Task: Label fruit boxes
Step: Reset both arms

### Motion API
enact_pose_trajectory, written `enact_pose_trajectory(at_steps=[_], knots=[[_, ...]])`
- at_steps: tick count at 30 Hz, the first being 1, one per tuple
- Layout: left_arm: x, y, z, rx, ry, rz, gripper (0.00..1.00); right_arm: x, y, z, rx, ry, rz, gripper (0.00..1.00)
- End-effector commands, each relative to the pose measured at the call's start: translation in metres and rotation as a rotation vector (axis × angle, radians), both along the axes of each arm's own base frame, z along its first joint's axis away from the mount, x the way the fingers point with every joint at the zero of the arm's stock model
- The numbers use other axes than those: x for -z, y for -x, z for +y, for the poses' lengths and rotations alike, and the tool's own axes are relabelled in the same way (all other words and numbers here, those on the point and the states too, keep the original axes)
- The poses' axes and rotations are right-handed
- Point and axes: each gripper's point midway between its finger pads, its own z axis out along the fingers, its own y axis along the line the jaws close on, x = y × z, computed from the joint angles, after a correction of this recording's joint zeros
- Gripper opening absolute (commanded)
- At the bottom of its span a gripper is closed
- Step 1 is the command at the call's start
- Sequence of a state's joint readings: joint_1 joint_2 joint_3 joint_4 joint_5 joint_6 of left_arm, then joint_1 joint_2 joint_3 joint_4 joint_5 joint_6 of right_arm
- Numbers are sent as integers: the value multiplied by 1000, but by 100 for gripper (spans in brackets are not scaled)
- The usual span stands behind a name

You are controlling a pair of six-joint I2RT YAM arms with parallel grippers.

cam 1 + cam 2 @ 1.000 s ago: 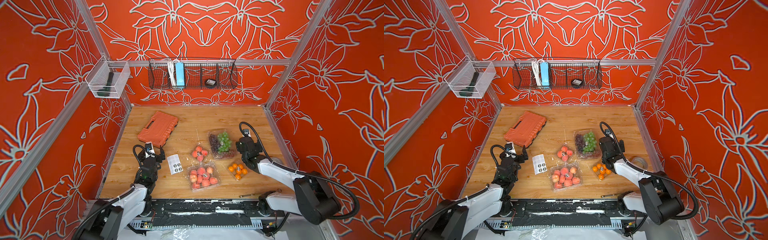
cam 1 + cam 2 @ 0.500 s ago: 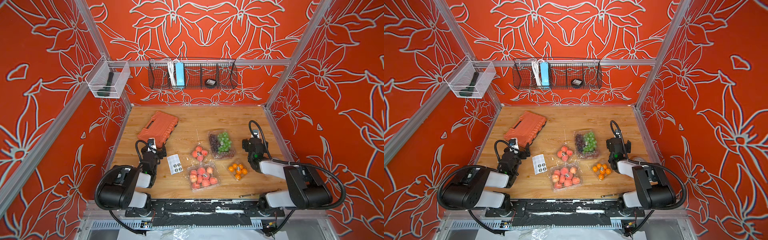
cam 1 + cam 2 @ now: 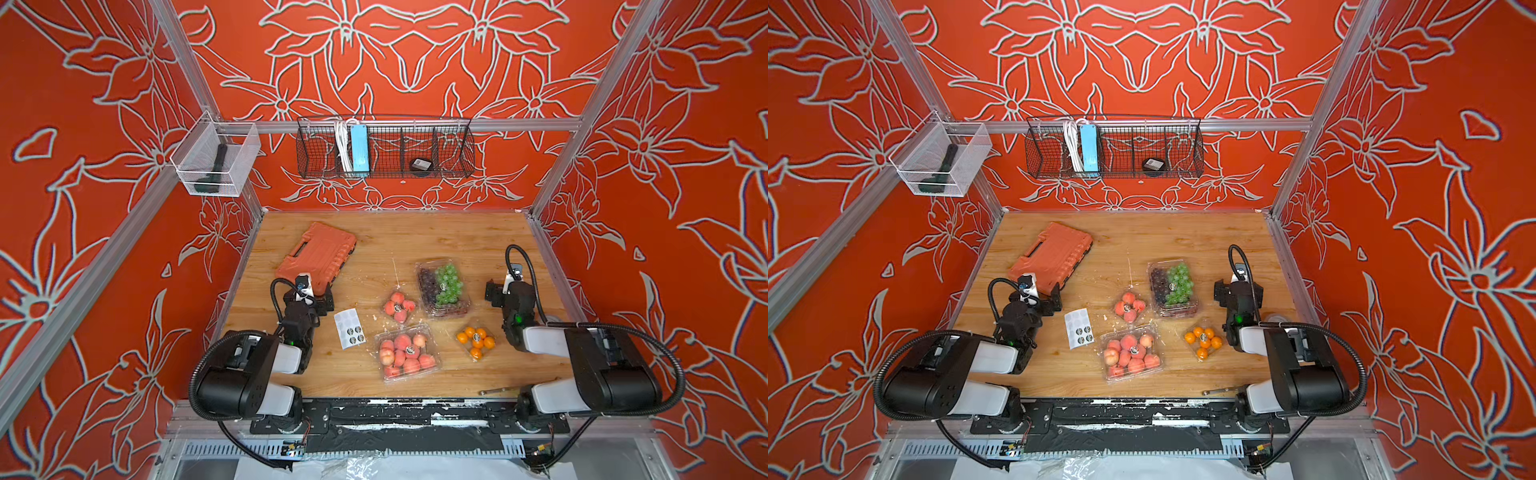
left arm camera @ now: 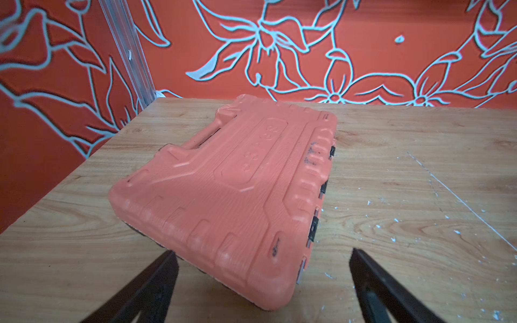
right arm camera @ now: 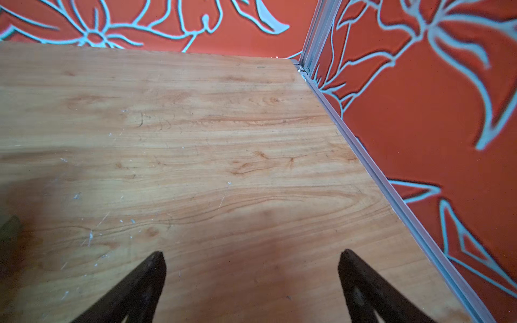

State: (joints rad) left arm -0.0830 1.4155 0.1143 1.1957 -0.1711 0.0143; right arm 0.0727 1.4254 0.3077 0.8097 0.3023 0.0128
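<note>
Orange flowered walls enclose a wooden surface (image 3: 415, 237). Right of its centre sit the grape box (image 3: 444, 286), with the few-peach box (image 3: 399, 306) just beside it. The many-peach box (image 3: 407, 353) is nearest the front edge, and the orange box (image 3: 476, 343) lies toward the right edge. The left tool (image 4: 262, 251) is spread at a corner of the tool case (image 4: 237, 181), gripping nothing. The right tool (image 5: 251, 252) is spread over bare wood. All four thin clamshells look light, slick and easily dented, so they are probably best steadied at the rim, with only gentle pressure on the lids.

Both top views high overhead, sharing whole table (image 3: 415, 232); wrist views low, close, facing back wall (image 4: 363, 42).
</note>
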Motion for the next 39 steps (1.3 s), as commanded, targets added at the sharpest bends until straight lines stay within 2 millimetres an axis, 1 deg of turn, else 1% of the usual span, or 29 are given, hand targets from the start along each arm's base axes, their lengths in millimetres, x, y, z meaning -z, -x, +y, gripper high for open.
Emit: enact_pose_trajectory(at_steps=[1,11,17,18,19,20,21,22,23,25,27,28,30,31,32,33,35,37,39], knots=[[-9,-2,1,0,11,-35,97,-8,-2,3,-13,-33,-35,98],[-9,-2,1,-1,12,-35,97,-5,-5,3,-13,-32,-19,98],[-9,-2,1,-1,12,-35,97,-9,-2,3,-17,-29,-37,98],[-10,-2,1,1,12,-36,97,-16,-4,6,-38,-24,-57,99],[-9,-2,1,0,12,-35,97,-23,-2,11,-67,-22,-39,99],[-9,-2,1,0,12,-35,97,-30,5,17,-99,-32,-10,99],[-10,-2,1,-2,12,-36,98,-44,12,24,-153,-50,-38,98],[-9,-2,1,1,11,-34,97,-51,18,33,-213,-50,-94,99],[-9,-2,1,-1,12,-35,98,-52,24,41,-267,-35,-136,98],[-9,-2,0,1,12,-33,97,-50,22,35,-230,-33,-141,98],[-9,-2,0,1,12,-35,97,-42,15,29,-196,-38,-117,98],[-9,-2,1,1,12,-33,97,-33,11,29,-194,-38,-91,98],[-9,-2,1,1,12,-35,97,-16,-3,26,-167,-40,-34,98],[-9,-2,1,1,12,-34,97,-7,-12,27,-172,-42,-13,98],[-9,-2,1,1,12,-35,97,-5,-12,26,-173,-50,-34,99],[-9,-2,0,1,12,-34,97,-2,-9,23,-158,-56,6,98],[-9,-2,1,-1,11,-36,97,-7,-12,22,-160,-58,-37,98],[-9,-2,1,1,12,-35,97,-2,-9,21,-154,-60,19,98],[-9,-2,1,1,12,-36,97,-5,-11,22,-160,-57,-25,98]])
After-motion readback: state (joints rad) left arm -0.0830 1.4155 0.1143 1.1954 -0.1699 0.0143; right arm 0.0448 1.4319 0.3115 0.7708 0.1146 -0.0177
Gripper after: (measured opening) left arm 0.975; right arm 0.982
